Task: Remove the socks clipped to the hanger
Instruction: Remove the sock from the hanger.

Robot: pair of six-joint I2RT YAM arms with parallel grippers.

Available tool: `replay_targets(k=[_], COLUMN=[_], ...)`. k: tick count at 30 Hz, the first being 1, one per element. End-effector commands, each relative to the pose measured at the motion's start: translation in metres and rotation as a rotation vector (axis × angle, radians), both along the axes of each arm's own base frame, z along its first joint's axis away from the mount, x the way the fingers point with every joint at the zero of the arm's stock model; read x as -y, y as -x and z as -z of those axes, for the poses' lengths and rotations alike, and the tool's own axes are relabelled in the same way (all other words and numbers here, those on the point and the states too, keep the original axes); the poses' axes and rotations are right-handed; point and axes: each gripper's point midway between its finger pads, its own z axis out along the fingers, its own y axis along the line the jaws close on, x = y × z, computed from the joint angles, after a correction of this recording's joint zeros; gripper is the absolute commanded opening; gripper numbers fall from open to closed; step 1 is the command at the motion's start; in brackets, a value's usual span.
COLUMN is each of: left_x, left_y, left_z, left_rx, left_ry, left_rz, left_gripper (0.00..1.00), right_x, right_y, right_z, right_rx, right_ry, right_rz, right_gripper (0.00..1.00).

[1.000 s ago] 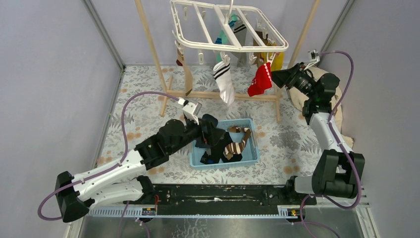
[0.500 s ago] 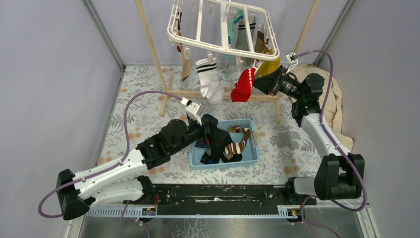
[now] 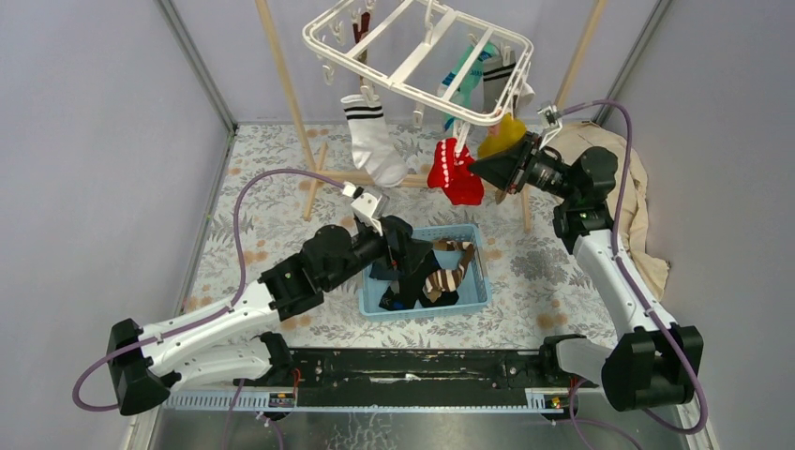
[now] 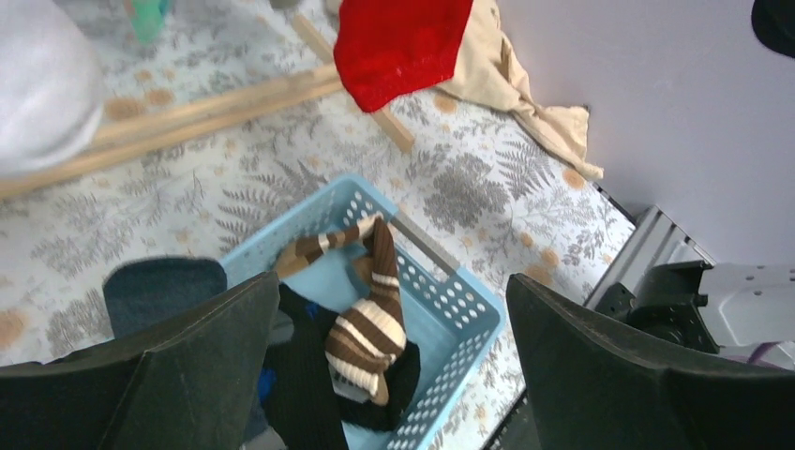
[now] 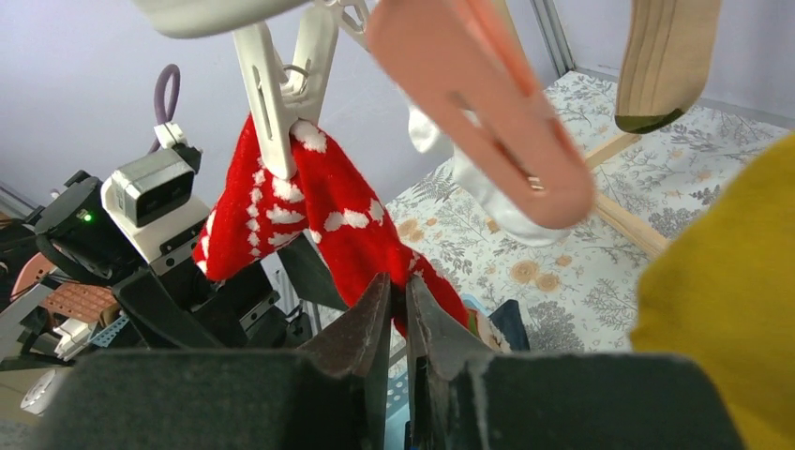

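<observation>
The white hanger (image 3: 412, 58) hangs tilted from the wooden rack. Clipped to it are a white black-striped sock (image 3: 372, 142), a red sock (image 3: 456, 174), a yellow sock (image 3: 502, 137) and a teal sock (image 3: 465, 69). My right gripper (image 3: 480, 170) is at the red sock's right edge. In the right wrist view its jaws (image 5: 398, 286) are pinched on the red sock (image 5: 319, 216), which hangs from a white clip (image 5: 279, 103). My left gripper (image 3: 412, 265) hovers wide open over the blue basket (image 3: 474, 298). A brown-striped sock (image 4: 370, 319) and a black sock (image 4: 309, 380) lie in the basket.
The wooden rack's pole (image 3: 281, 84) and base bar (image 3: 422, 180) stand behind the basket. A beige cloth (image 3: 639, 187) is heaped at the right wall. A pink peg (image 5: 478, 103) and a beige sock (image 5: 666, 66) hang close in front of the right wrist.
The hanger has swung round and to the left. My right gripper has followed the red sock leftward and closed on it. The left arm has stayed still.
</observation>
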Motion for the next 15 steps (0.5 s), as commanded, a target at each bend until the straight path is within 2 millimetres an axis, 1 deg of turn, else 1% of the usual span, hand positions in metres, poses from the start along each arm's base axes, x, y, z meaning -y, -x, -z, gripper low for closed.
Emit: replay_targets(k=[1,5,7,11,15], left_x=[0.003,0.006,0.009,0.017,0.012], left_y=[-0.016,-0.026,-0.03,-0.04,-0.047], left_z=[-0.044,-0.058,-0.061,-0.061,-0.07], left_rx=[0.204,0.317,0.359,0.392,0.428], left_ry=[0.066,0.096,0.122,0.155,0.218], left_rz=[-0.038,-0.066,-0.07,-0.078,-0.125], left_gripper=[0.99,0.99,0.99,0.99,0.99], right_x=[-0.004,-0.005,-0.006,-0.006,-0.006], right_y=[0.018,0.026,0.03,0.034,0.036], right_z=[-0.014,-0.019,-0.022,-0.024,-0.026], right_rx=[0.025,0.012,0.011,0.009,0.005], right_ry=[0.0,-0.02,-0.029,-0.036,-0.038], right_rz=[-0.049,-0.078,-0.088,-0.098,-0.104], right_gripper=[0.15,0.13,0.13,0.12,0.11])
